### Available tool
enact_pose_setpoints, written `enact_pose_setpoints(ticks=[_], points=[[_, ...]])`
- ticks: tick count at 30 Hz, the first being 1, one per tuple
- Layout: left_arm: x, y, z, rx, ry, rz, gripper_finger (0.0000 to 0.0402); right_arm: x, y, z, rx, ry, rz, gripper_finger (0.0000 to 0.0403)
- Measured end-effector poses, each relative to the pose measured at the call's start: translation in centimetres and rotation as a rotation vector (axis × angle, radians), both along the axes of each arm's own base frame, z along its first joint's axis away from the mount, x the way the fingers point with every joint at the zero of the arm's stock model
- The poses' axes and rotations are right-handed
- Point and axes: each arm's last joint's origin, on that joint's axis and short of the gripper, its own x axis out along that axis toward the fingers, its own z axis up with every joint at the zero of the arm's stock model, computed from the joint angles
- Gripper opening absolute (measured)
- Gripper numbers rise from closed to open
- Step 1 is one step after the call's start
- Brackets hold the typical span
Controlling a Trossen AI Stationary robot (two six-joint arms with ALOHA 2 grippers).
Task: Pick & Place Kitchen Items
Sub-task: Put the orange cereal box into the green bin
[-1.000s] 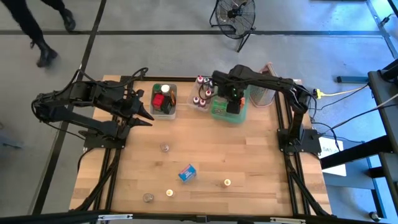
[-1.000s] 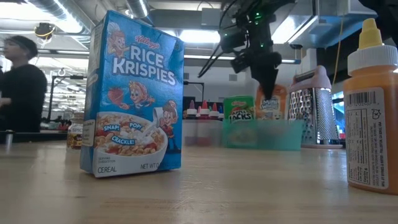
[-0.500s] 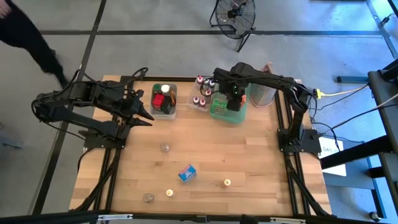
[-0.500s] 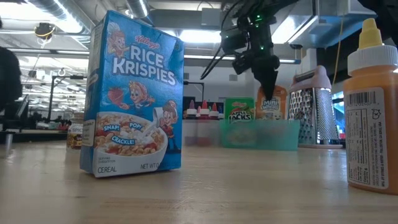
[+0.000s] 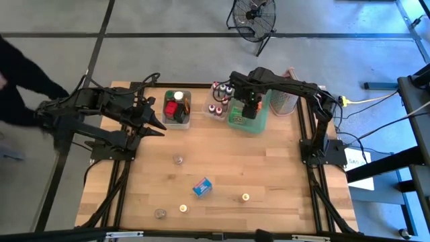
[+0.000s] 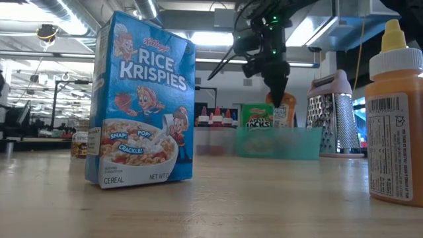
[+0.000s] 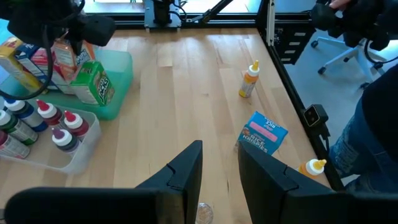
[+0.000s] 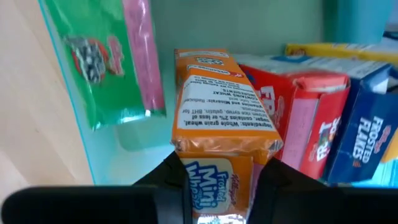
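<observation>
Orange box (image 8: 225, 127) between end effector (image 8: 217, 180) fingers

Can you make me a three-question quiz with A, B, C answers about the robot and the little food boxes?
1. Where is the Rice Krispies box?
A. On the bare table
B. In the green tray
C. In a gripper

2. What colour is the box in the right gripper?
A. Purple
B. Orange
C. White

3. What is the left gripper doing?
A. Holding a bottle
B. Holding a jar
C. Holding nothing

Answers: 1 A, it stands alone on the wood. 2 B, the wrist view shows orange sides between the fingers. 3 C, only the table and a small jar on it show between its fingers.
</observation>
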Motion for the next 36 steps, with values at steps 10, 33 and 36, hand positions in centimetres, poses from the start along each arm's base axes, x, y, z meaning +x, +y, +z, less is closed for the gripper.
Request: enact_pose_setpoints(ticks=[10,33,36], points=[[0.0,0.0,0.0,0.006,0.001,0.007,0.0098,0.5,-0.2,-0.7,0.021,-0.014,0.035,0.0095],[0.0,0.0,0.0,0.004,0.001,0.011,0.0098,1.1,-0.4,-2.0,0.082,-0.003,0.034,0.0101],[0.0,0.0,0.0,0.0,0.002,0.014,0.0098,1.1,-0.4,-2.0,0.089,-0.005,0.034,0.0117]])
